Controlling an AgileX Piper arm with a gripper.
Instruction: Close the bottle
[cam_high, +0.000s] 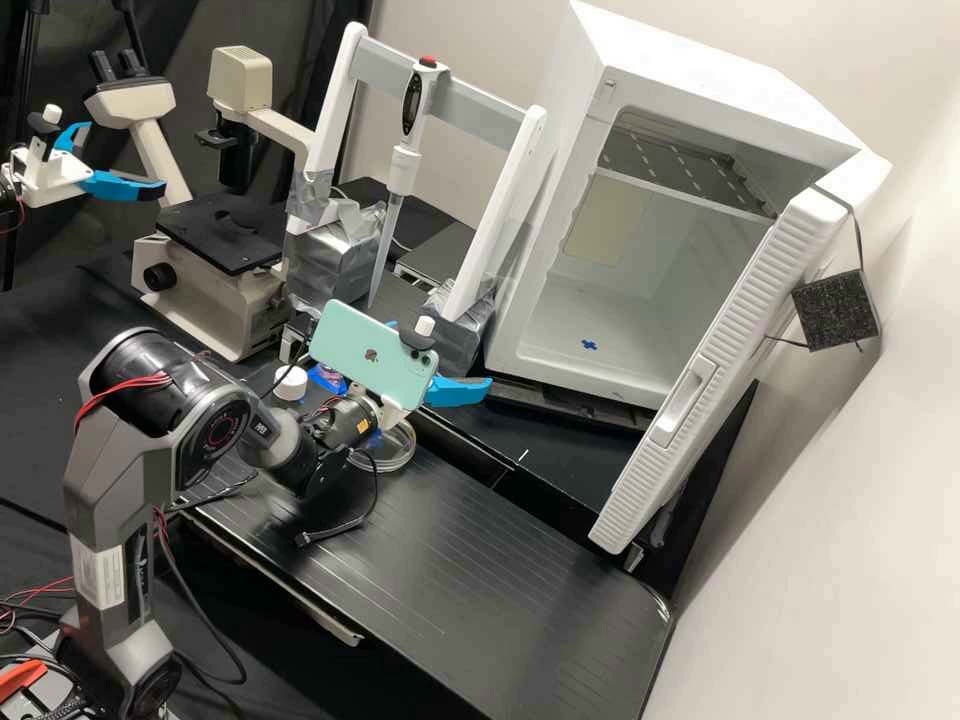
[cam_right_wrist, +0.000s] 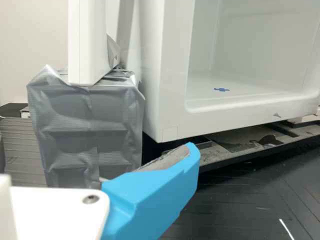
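The cap sits just left of the phone in the high view. Between it and the phone is a pink and blue patch, partly hidden; whether that is the bottle, or whether the cap is on a bottle, I cannot tell. The gripper has its jaws wide apart, one finger right of the phone, a bit of the other above it; the finger pad is bare. Below the phone is a clear dish; above it, the pipette; to its right, the open incubator.
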